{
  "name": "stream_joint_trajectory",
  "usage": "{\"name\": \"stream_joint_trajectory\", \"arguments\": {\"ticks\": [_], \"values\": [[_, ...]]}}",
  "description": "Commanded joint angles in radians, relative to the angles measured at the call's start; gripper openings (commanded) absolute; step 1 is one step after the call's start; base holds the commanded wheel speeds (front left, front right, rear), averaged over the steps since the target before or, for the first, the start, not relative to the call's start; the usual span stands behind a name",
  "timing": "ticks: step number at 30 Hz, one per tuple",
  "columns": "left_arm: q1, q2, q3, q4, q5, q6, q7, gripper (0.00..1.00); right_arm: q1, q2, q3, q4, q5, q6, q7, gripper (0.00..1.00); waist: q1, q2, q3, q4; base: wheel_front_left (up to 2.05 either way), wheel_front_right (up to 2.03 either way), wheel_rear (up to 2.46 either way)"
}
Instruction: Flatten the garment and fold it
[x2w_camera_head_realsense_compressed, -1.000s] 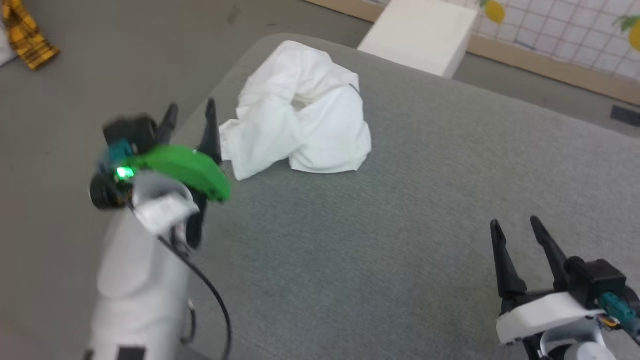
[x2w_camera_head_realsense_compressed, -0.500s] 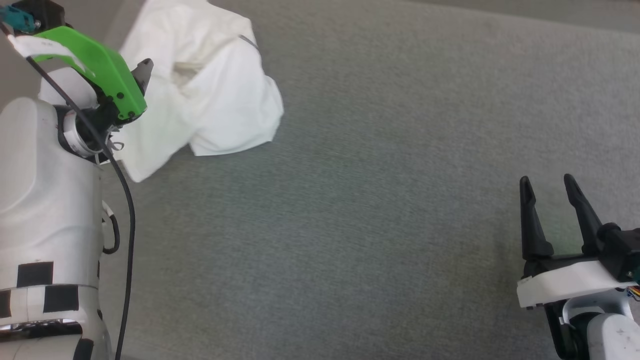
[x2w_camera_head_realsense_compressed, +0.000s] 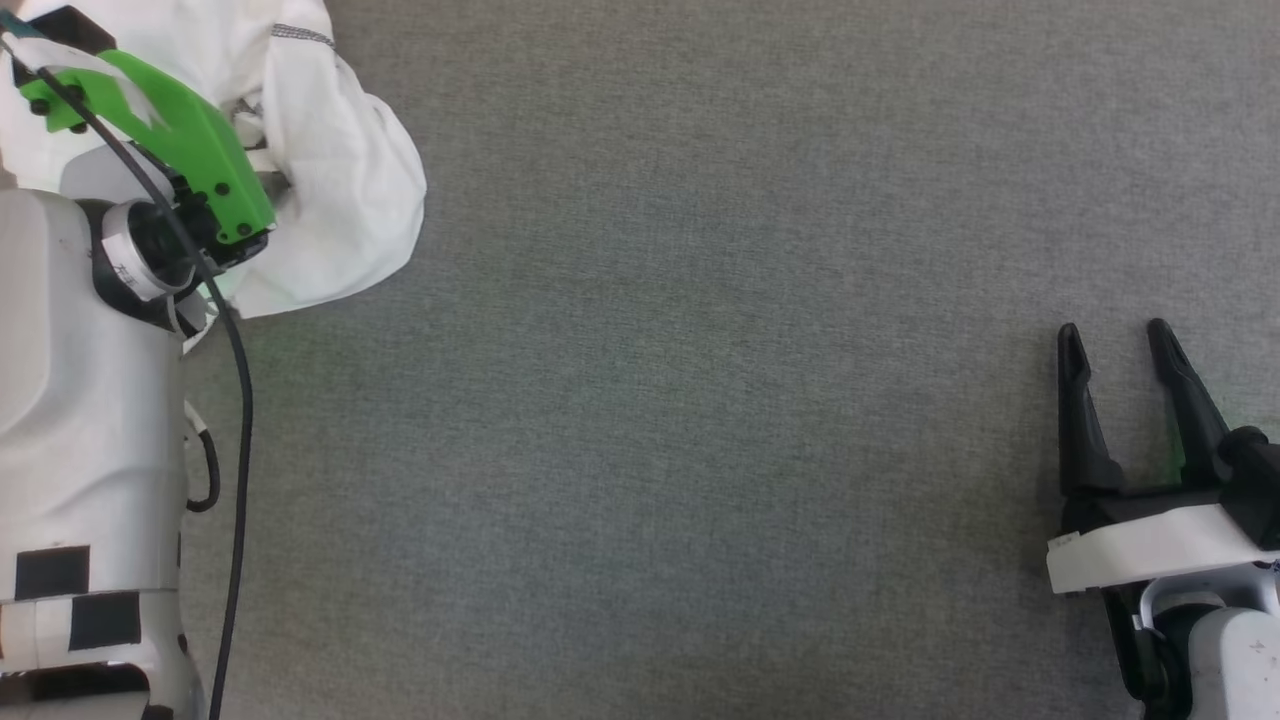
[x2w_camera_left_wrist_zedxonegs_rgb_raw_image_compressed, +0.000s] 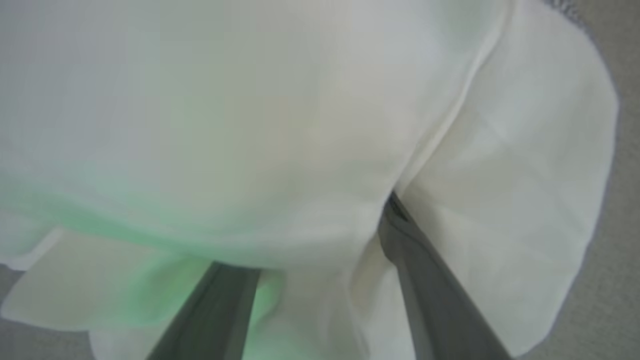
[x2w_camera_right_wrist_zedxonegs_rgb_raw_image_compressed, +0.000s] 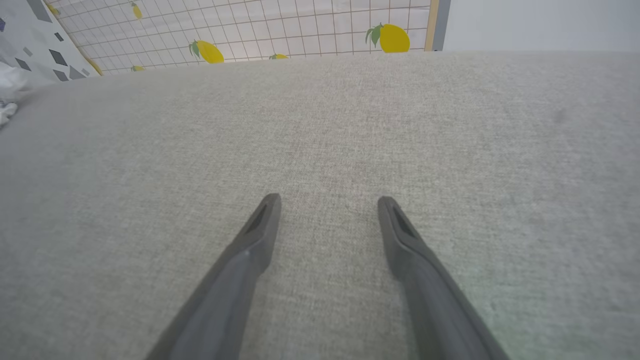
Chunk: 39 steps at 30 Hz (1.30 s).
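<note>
1. Grey surface (x2w_camera_head_realsense_compressed: 700, 400): flat, matt and finely woven, covering most of the head view. Its grain would probably grip a thin knit, so a dragged cloth could bunch rather than slide flat.
2. Garment (x2w_camera_head_realsense_compressed: 340, 200): white, soft and thin, lying crumpled in rounded, overlapping folds at the upper left of the head view, not yet flattened. With so many layers stacked, a grasp here risked catching several at once and lifting a lump instead of one edge.
3. Left forearm (x2w_camera_head_realsense_compressed: 70, 350): smooth pale shell carrying a glossy green mount (x2w_camera_head_realsense_compressed: 180, 130) and a loose black cable (x2w_camera_head_realsense_compressed: 240, 400). The cable hung near the cloth and might snag it.
4. Left gripper (x2w_camera_left_wrist_zedxonegs_rgb_raw_image_compressed: 315, 235): dark, tapering fingers stood wide apart and were pushed into the garment. A fold bulged between them and one tip was buried, but nothing appeared pinched. Closing blind could trap an inner layer.
5. Right gripper (x2w_camera_head_realsense_compressed: 1113, 330): fingers spread wide, holding nothing, hovering over bare surface well apart from the garment. It was too far away to steady the cloth if it slipped.
6. Grey stitched seam (x2w_camera_head_realsense_compressed: 300, 35): a short, coarse line on the upper fold, and a possible guide to an edge.
</note>
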Motion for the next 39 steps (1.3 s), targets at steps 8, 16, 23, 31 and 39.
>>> {"name": "stream_joint_trajectory", "arguments": {"ticks": [8,16,23,31,39], "values": [[0.06,0.013,0.023,-0.071,0.041,0.045,-0.158,0.0,-0.006,-0.003,0.003,0.013,-0.001,-0.002,-0.005,1.0,-0.0001,0.0092,-0.035,0.007,0.0,0.0,0.0],[0.009,0.016,0.036,-0.108,0.059,0.003,-0.413,0.0,0.008,-0.001,0.012,0.058,0.01,-0.002,-0.02,1.0,-0.0001,0.0092,-0.135,0.037,0.0,0.0,0.0],[-0.164,0.064,-0.012,-0.114,0.094,-0.104,-0.552,0.0,0.014,0.0,0.03,0.125,0.049,-0.002,-0.049,1.0,-0.0001,0.0092,-0.239,0.019,0.0,0.0,0.0],[-0.421,0.047,-0.114,-0.066,0.128,-0.214,-0.613,0.0,0.022,0.0,0.058,0.214,0.105,-0.002,-0.093,1.0,-0.0001,0.0092,-0.354,-0.055,0.0,0.0,0.0],[-0.578,-0.06,-0.197,0.016,0.093,-0.279,-0.677,0.0,0.034,0.0,0.082,0.288,0.142,-0.002,-0.122,1.0,-0.0001,0.0092,-0.451,-0.175,0.0,0.0,0.0]]}}
